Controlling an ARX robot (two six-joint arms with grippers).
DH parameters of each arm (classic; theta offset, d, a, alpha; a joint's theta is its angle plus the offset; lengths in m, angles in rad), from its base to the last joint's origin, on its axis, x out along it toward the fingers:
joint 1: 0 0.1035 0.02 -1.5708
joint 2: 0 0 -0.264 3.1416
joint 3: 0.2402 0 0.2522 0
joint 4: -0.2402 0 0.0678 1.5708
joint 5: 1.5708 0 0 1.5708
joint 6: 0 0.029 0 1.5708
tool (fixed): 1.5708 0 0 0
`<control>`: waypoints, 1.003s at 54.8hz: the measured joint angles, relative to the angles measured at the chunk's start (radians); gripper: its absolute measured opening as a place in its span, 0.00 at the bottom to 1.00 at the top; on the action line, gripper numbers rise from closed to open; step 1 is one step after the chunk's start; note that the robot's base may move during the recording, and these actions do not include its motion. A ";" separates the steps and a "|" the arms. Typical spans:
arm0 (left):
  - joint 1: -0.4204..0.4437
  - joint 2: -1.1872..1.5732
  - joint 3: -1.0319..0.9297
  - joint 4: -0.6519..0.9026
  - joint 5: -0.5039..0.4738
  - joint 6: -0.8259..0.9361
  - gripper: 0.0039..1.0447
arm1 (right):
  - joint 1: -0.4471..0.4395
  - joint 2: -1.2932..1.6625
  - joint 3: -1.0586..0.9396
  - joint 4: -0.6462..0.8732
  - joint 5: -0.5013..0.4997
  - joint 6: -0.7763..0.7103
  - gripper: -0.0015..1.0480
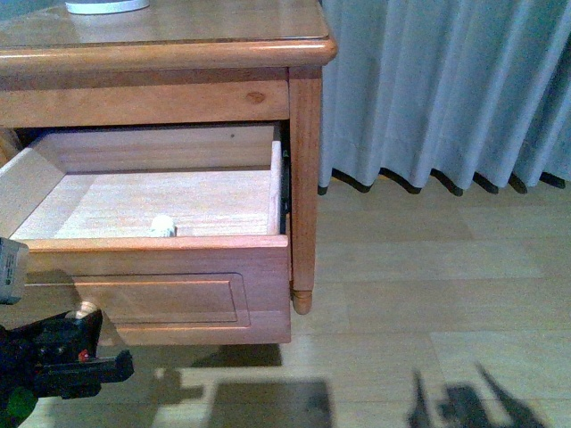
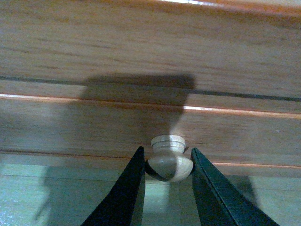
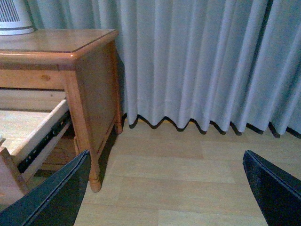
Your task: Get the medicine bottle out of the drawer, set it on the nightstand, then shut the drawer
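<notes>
nearest, at the lower left of the front view, the left gripper (image 1: pixel 78 328) sits at the knob (image 1: pixel 85 310) of the drawer (image 1: pixel 161 242). in the left wrist view its dark fingers (image 2: pixel 127 197) are drawn in narrow around the knob's bulb, seemingly touching it on both sides. the right gripper (image 3: pixel 164 188) is outside the front view. its own camera shows the jaws spread wide and holding nothing, over bare floor (image 3: pixel 188 169) beside the nightstand (image 3: pixel 94 84).

just past the knob, the drawer stands pulled well out. the medicine bottle (image 1: pixel 162 226) is inside it, just behind the front wall, a little left of centre in the frame and up and to the right of the left gripper. only its top shows over the wall, so it looks upright with its long axis vertical, though i cannot be sure. a reach for it would have to come down from above, over that wall. the left arm is nearer but busy with the knob, so i judge the free right arm the likelier to go in.

farthest, at the top of the frame, the nightstand's glossy top shows bare wood beside a white device (image 1: pixel 107 5).
</notes>
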 joint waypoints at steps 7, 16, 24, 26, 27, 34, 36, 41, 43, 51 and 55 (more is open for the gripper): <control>0.000 0.000 -0.004 0.000 0.000 -0.006 0.48 | 0.000 0.000 0.000 0.000 0.000 0.000 0.93; -0.012 -0.045 -0.056 -0.016 -0.006 -0.047 0.72 | 0.000 0.000 0.000 0.000 0.000 0.000 0.93; -0.007 -0.378 -0.274 -0.182 0.028 -0.134 0.94 | 0.000 0.000 0.000 0.000 0.000 0.000 0.93; 0.010 -0.444 -0.281 -0.237 0.039 -0.136 0.96 | 0.000 0.000 0.000 0.000 0.000 0.000 0.93; 0.024 -0.486 -0.281 -0.275 0.051 -0.139 0.95 | 0.000 0.000 0.000 0.000 0.000 0.000 0.93; 0.130 -0.814 -0.246 -0.613 0.149 -0.134 0.94 | 0.000 0.000 0.000 0.000 0.000 0.000 0.93; 0.171 -0.933 -0.219 -0.750 0.194 -0.126 0.94 | 0.000 0.000 0.000 0.000 0.000 0.000 0.93; 0.252 -1.137 -0.151 -0.999 0.287 -0.116 0.94 | 0.000 0.000 0.000 0.000 0.000 0.000 0.93; 0.279 -1.198 -0.126 -1.074 0.321 -0.115 0.94 | 0.000 0.000 0.000 0.000 0.000 0.000 0.93; 0.392 -1.440 -0.021 -1.355 0.497 -0.104 0.94 | 0.000 0.000 0.000 0.000 0.000 0.000 0.93; 0.425 -1.550 0.002 -1.428 0.527 -0.077 0.92 | 0.000 0.000 0.000 0.000 0.000 0.000 0.93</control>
